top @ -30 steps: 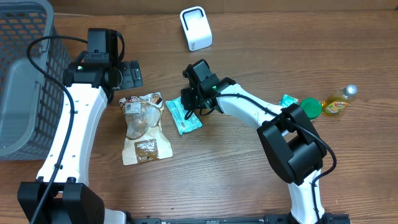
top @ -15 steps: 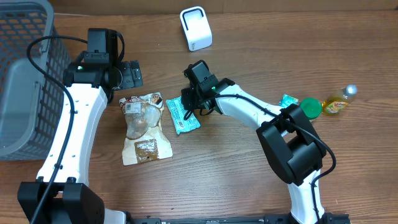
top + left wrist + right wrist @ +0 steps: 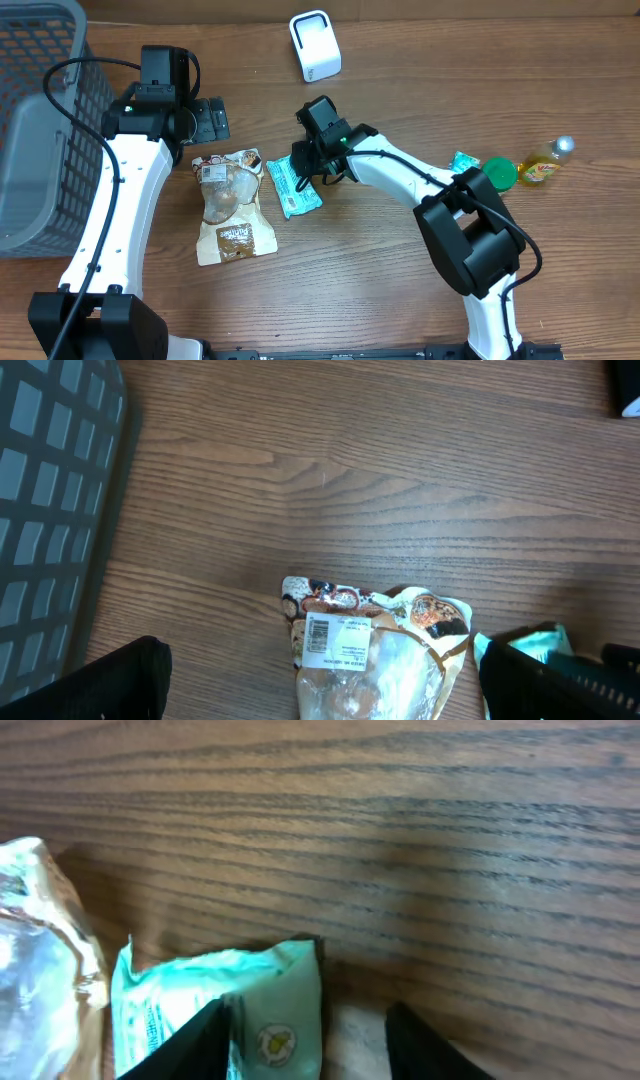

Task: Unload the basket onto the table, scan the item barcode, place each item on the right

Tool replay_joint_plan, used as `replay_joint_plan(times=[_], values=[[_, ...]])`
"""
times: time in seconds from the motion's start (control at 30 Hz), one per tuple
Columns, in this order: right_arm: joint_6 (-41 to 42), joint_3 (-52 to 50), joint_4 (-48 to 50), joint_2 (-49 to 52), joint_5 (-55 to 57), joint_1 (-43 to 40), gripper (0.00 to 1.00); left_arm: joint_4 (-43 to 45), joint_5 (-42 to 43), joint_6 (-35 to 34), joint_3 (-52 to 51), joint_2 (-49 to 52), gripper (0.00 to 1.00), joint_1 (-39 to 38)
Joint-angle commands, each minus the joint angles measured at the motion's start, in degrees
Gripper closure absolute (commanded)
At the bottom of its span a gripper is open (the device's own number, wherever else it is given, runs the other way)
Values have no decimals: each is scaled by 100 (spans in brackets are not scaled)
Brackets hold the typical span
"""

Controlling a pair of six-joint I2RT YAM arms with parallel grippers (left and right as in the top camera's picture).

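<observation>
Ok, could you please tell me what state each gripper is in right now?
Left gripper: open, holding nothing.
Right gripper: open, fingers apart at the corner of the teal packet, not clamping it.

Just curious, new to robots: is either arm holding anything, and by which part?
Nothing is held. The right gripper has its jaws apart over the teal packet; the left gripper is open.
</observation>
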Motion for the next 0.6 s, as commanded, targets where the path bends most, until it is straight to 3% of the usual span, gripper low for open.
replay_joint_plan(times=[0.0, 0.13, 0.57], values=[[-20, 208, -4, -608, 68, 79, 48, 13, -76, 68, 42, -44, 1, 31], [-22, 186, -120, -664, 72, 249, 39, 13, -76, 68, 42, -44, 0, 31], [-39, -92, -201, -275, 435, 374, 32, 13, -79, 68, 42, -44, 0, 31]])
